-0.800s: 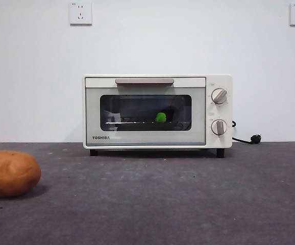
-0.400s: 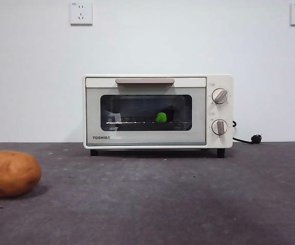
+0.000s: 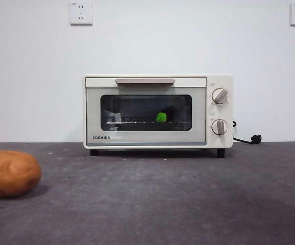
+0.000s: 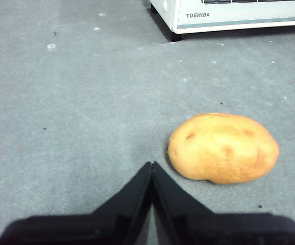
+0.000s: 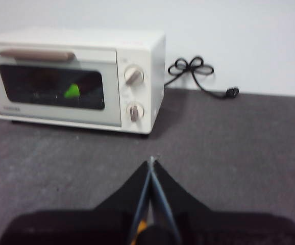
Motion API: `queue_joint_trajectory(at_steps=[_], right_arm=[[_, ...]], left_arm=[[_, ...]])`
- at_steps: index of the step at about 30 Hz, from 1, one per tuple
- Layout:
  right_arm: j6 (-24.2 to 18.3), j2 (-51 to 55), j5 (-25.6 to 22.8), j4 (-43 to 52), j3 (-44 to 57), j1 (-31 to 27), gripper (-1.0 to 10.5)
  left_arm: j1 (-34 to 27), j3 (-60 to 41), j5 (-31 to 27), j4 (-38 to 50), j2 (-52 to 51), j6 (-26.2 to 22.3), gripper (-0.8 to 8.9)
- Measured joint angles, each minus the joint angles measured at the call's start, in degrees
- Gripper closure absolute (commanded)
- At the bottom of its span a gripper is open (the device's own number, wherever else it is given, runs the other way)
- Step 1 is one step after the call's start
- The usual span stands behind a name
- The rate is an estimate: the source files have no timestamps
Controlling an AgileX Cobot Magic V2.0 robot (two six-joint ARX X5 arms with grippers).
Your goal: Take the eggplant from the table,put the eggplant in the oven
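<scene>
The cream-white oven (image 3: 157, 111) stands at the back of the table (image 3: 157, 199) with its door closed. Through the dark window only the eggplant's green stem cap (image 3: 161, 117) shows on the rack; its purple body is lost in the dark. The right wrist view shows the same oven (image 5: 76, 81) and green cap (image 5: 72, 91) from closer up. My left gripper (image 4: 151, 166) hangs shut and empty over the table beside the potato (image 4: 223, 148). My right gripper (image 5: 151, 161) is shut and empty, well short of the oven's knob side.
An orange-brown potato (image 3: 10, 173) lies at the front left of the table. The oven's black power cord (image 5: 198, 71) curls along the wall behind its right side. Two wall sockets (image 3: 81, 13) sit high on the white wall.
</scene>
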State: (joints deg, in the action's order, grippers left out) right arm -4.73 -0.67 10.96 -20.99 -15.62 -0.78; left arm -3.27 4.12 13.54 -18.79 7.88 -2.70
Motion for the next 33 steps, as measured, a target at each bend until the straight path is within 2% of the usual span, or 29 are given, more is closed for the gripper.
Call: queue_joint_trajectory(at_steps=[17,33], right_arm=[[0.0,0.0,0.0,0.9,10.9,0.0,9.5],[0.0,0.0,-0.4,1.2,11.3,0.0,9.5]], left_arm=[[0.0,0.0,0.0,0.0,0.0,0.0,8.18],[0.0,0.0,0.0,0.0,0.0,0.0,8.18]])
